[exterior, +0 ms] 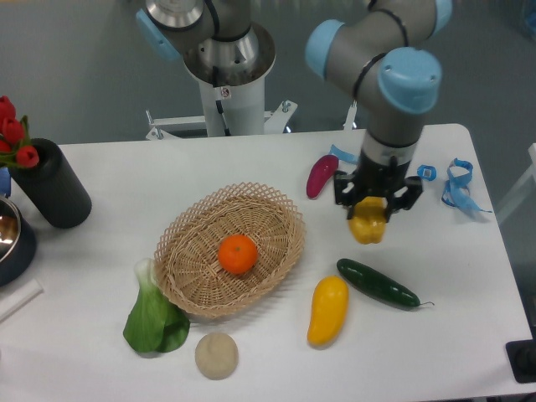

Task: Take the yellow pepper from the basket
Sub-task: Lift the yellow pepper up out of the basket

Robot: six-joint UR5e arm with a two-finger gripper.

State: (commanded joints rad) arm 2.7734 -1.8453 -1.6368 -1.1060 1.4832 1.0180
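Observation:
My gripper (373, 209) is shut on the yellow pepper (368, 227), which hangs in the air above the table, right of the basket and just above the cucumber. The woven wicker basket (276, 218) lies at the table's middle-left with only a round orange (238, 254) inside it. The pepper is well outside the basket's rim.
A dark green cucumber (377, 283) and a long yellow fruit (327, 310) lie below the gripper. A magenta vegetable (322, 174) sits behind it. Bok choy (154, 317) and a beige round lump (217, 355) lie in front of the basket. A black cylinder (54, 186) with tulips stands at left; blue ribbon (457, 186) at right.

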